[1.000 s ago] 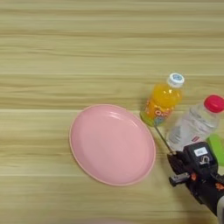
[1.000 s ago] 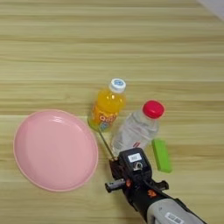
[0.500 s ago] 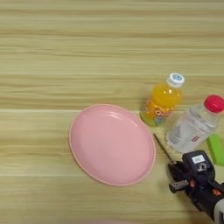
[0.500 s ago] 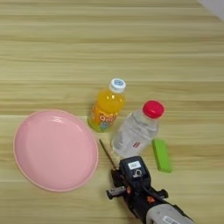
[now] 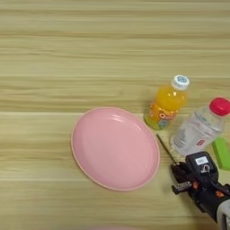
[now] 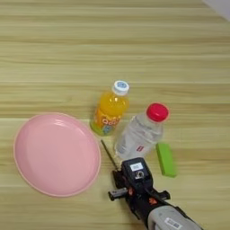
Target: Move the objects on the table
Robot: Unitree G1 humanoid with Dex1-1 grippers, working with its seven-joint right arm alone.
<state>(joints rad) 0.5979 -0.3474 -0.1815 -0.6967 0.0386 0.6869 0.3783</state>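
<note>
The light-wood table (image 5: 58, 54) with its tan grain stripes fills both views. Low in the frame, right of centre, the right gripper (image 6: 120, 179) sits at the lower end of the screwdriver (image 6: 108, 154), whose thin shaft runs up and to the left, between the pink plate (image 6: 54, 152) and the clear bottle (image 6: 137, 134) with the red cap; the handle is hidden under the gripper, and whether the fingers are apart or clamped on it cannot be told. An orange juice bottle (image 6: 109, 110) stands just above, a green block (image 6: 165, 159) to the right. Compared with a second ago, the gripper lies in almost the same place in the frame, and about as much of the shaft shows.
</note>
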